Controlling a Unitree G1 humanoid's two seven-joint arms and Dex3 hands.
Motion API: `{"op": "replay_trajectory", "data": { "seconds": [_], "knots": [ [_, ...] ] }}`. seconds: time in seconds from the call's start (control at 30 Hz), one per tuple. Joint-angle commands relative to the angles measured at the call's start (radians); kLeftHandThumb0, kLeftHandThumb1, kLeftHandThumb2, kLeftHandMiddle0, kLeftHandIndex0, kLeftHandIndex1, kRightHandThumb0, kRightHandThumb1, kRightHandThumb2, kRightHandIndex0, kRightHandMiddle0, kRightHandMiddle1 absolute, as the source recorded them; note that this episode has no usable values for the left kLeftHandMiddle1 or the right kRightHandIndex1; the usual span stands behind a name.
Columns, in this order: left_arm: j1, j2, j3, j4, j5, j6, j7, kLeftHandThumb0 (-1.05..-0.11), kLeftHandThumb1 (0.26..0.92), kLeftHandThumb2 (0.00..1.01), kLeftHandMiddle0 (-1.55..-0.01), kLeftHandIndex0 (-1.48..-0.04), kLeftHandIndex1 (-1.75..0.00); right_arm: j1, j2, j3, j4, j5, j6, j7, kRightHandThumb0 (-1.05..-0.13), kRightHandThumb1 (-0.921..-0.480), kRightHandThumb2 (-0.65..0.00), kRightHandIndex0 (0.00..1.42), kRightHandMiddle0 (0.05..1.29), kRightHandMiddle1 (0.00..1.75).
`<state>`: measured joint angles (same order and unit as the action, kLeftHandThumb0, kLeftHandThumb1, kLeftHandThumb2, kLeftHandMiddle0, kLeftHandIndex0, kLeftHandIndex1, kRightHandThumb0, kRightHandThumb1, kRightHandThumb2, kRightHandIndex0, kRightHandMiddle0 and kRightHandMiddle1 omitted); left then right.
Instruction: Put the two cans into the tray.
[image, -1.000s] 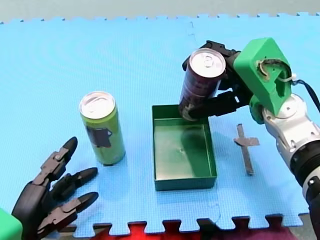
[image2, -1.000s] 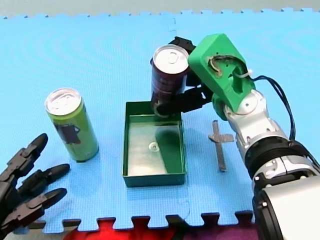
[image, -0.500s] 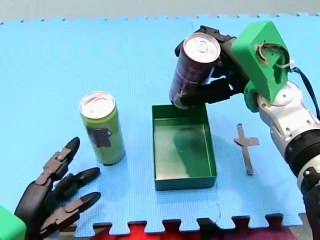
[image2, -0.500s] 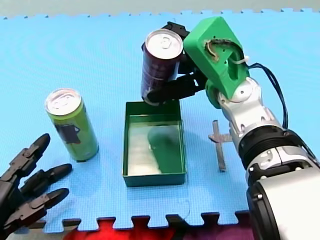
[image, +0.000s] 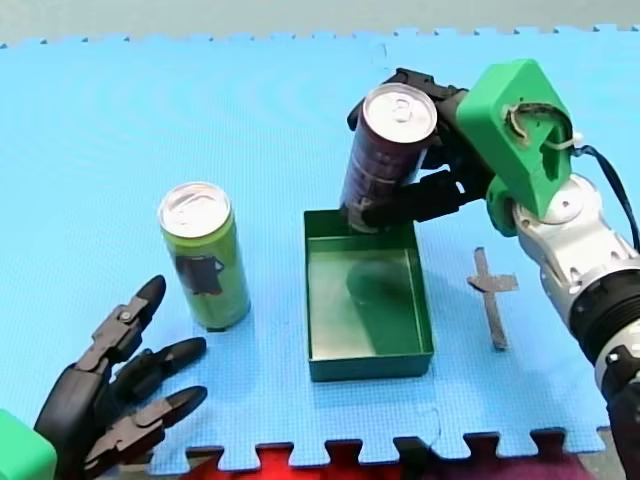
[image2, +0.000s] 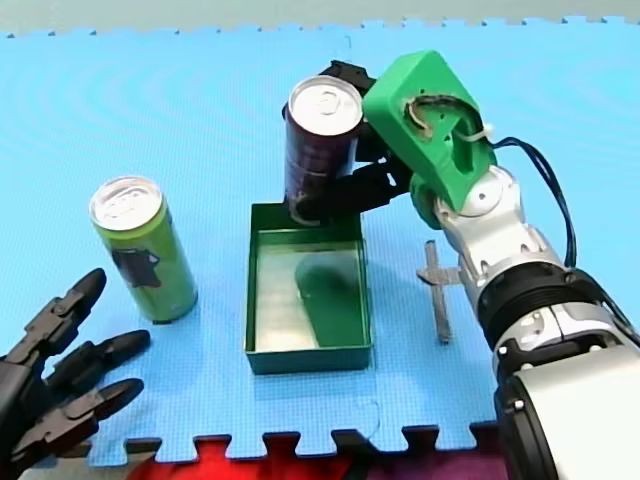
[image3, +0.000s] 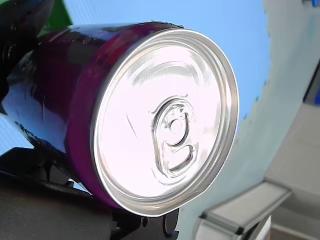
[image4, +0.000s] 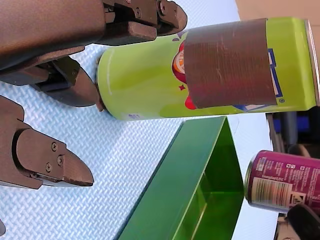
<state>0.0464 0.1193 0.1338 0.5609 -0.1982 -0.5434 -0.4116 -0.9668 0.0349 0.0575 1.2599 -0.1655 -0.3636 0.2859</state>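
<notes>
Nearest the robot, the left robot hand (image: 115, 405) hangs low over the foam mat (image: 200, 110) and holds nothing. Just beyond its fingertips, apart from them, the green can (image: 207, 262) stands upright on the mat, not yet in the tray.

To the right of that hand lies the green tray (image: 370, 362), with nothing in it. Its far wall sits directly beneath the right robot hand (image: 440, 160).

That hand is clamped around the purple can (image: 388, 155), with dark fingers (image: 415, 200) wrapped across the lower body. The first wrist view shows the lid close up and the can seated firmly in the grip. The can leans with its top tipped towards the hand, and its base hovers at the tray's far rim rather than over the floor. A grey cross-shaped strip (image: 492, 300) lies on the mat below the hand's wrist, well clear of the tray.

The step in hand looks to be the placing. To do it well, the right robot hand should draw the can towards the robot until the base clears the far wall. It should then bring the can upright and lower it to one side of the tray, leaving room for the green can. It should let go only once the base sits flat.
</notes>
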Motion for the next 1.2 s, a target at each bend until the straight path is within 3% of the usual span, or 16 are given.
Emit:
{"op": "replay_trajectory", "data": {
  "seconds": [0.0,0.17,0.57,1.17],
  "knots": [
    [0.007,0.001,-0.001,-0.012,0.002,0.002,0.004,-1.048,0.874,0.00,-0.48,-0.17,0.00,0.001,-0.007,0.005,0.001,-0.002,0.003,0.002,-0.674,-0.799,-0.001,0.91,0.60,1.75],
    [0.016,0.002,-0.004,-0.030,0.003,0.010,0.007,-1.048,0.873,0.00,-0.48,-0.17,0.00,0.000,-0.002,0.006,-0.001,-0.003,0.042,-0.001,-0.665,-0.794,0.000,0.90,0.59,1.75],
    [0.025,0.004,-0.006,-0.045,0.005,0.019,0.013,-1.048,0.876,0.00,-0.48,-0.17,0.00,0.007,-0.003,0.015,-0.013,-0.011,0.065,-0.016,-0.636,-0.787,0.000,0.89,0.58,1.75],
    [0.040,0.004,-0.004,-0.061,-0.002,0.025,0.008,-1.048,0.884,0.00,-0.49,-0.17,0.00,0.035,-0.007,0.034,0.003,-0.027,0.051,-0.022,-0.630,-0.790,-0.002,0.88,0.58,1.75]
  ]
}}
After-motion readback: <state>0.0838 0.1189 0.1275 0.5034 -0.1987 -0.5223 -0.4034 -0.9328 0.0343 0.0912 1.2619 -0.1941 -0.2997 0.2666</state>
